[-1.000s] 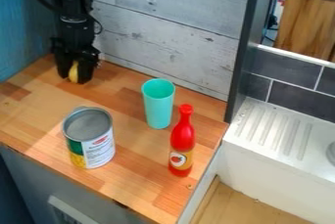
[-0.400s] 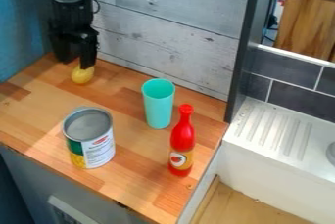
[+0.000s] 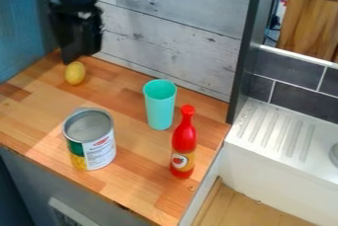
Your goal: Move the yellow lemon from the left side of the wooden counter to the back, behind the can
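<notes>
1 wood counter (image 3: 33,116). 1 blk gripper (image 3: 78,58) over its back L corner; jaws wide or narrow, can't tell. 1 can (image 3: 90,142), upright, front L. 1 teal cup (image 3: 160,107), upright, mid. 1 red btl (image 3: 184,143), upright, R side nr cup. 1 yellow oval (image 3: 75,73) on counter, just by gripper.
</notes>
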You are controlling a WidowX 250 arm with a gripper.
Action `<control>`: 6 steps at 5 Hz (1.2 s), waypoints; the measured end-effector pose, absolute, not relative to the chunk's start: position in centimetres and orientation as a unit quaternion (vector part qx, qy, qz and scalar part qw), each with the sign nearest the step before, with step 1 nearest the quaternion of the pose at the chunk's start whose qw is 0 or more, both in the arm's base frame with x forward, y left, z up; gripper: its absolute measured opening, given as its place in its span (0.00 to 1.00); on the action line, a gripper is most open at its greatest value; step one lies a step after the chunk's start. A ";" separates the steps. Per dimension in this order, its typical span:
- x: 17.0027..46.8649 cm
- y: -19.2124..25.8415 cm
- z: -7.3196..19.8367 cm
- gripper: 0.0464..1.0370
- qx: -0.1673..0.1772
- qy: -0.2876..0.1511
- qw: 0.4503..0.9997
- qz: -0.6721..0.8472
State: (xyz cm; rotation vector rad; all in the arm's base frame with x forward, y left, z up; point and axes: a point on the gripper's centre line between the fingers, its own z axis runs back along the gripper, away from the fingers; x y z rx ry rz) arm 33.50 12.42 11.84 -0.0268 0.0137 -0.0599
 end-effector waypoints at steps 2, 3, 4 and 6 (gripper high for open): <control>33.4 4.3 13.2 0.96 -0.016 0.035 0.994 -0.103; 33.3 2.4 13.2 0.96 0.000 0.050 0.992 -0.116; 33.2 2.5 13.2 0.96 0.001 0.051 0.992 -0.114; 33.2 2.5 13.2 0.96 0.001 0.052 0.992 -0.113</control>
